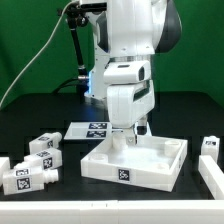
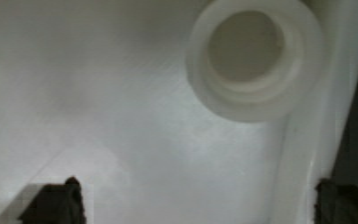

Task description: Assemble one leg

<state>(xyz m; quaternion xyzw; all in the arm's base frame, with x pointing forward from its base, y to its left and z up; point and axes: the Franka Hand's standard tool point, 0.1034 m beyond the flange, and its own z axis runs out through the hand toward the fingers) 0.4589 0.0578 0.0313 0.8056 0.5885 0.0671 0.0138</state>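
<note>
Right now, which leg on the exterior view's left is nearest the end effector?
The rearmost leg, lying beside the marker board, farthest back in that cluster.

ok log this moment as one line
claw: open, empty | where: low over tray floor, by round corner socket | legs: loose at exterior view's left, none held

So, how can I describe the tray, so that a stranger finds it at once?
Find the white robot arm above the black table. Directly under its pincer lies the tray. Unlike the small tagged legs beside it, it is large, square and rimmed.
</note>
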